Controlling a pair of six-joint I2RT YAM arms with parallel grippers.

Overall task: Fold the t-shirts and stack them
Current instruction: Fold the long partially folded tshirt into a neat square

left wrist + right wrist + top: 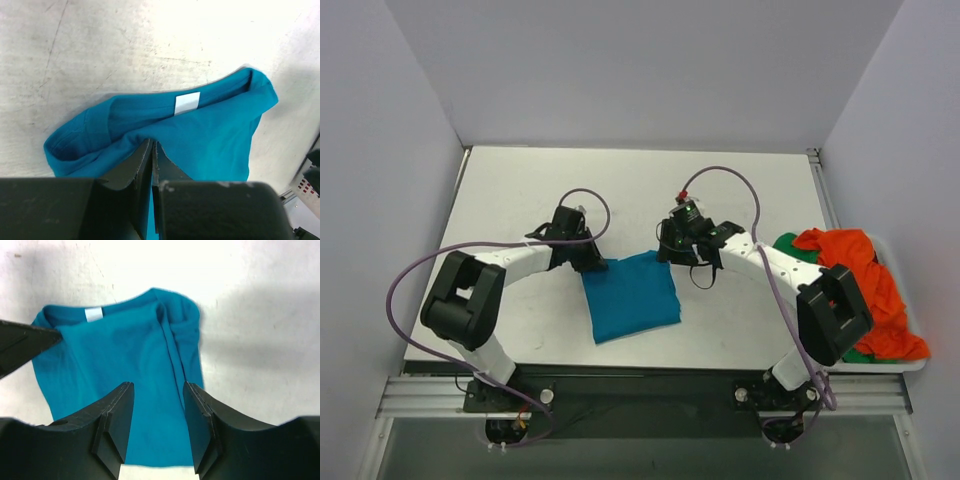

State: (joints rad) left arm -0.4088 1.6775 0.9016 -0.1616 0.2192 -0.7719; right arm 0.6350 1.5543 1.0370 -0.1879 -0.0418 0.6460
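- The teal-blue t-shirt (630, 296) lies folded into a rough square, flat on the table (520, 190), near the front edge and about midway across. A small white label (187, 103) shows inside its neck opening.
- The orange-red t-shirt (865, 285) sits crumpled in a loose heap at the table's right edge.
- The green t-shirt (788, 246) lies beneath the orange-red one, with only patches showing.

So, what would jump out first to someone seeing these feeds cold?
A folded teal-blue cloth t-shirt lies centrally near the front edge, the left gripper pinching its far left corner and the right gripper open over its far right corner. An orange-red and green shirt heap sits at the right edge of the white table.
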